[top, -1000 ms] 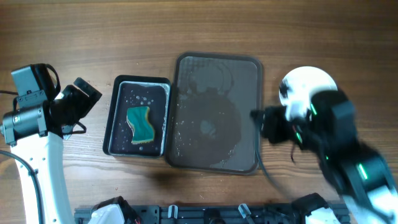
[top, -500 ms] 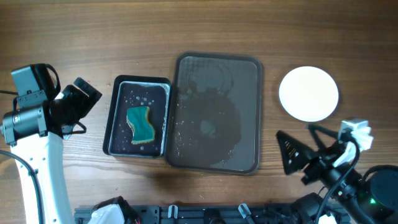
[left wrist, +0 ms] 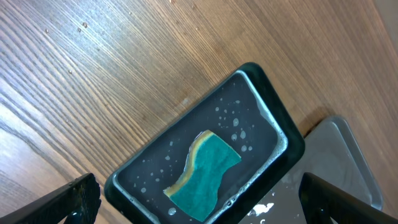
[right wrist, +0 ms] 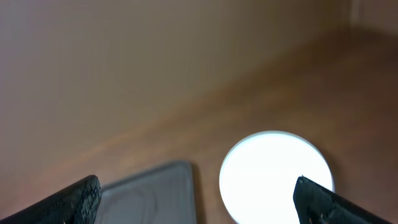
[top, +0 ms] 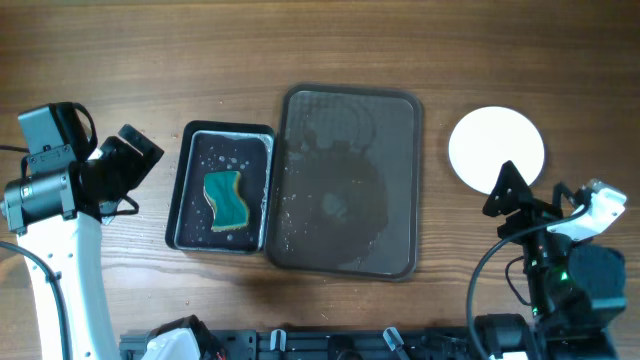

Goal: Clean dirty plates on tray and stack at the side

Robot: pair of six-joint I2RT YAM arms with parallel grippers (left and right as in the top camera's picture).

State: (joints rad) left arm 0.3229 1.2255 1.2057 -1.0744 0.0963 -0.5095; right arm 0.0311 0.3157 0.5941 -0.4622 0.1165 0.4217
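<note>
So the left pincer (left wrist: 205, 198) sits wide apart by the sponge (left wrist: 205, 171), right pincer (right wrist: 198, 199) gapes empty near the plate (top: 497, 150) beside the tray (top: 348, 180).

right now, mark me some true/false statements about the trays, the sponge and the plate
1. The sponge lies in the small black tray. True.
2. A plate sits on the brown tray. False: it holds no plate, only wet marks.
3. The white plate rests on the table, to the right of the brown tray. True.
4. The white plate's top shows teal smears. False: it looks plain white.
5. The right arm's jaws are shut on the plate. False: they stand open and hold nothing.
</note>
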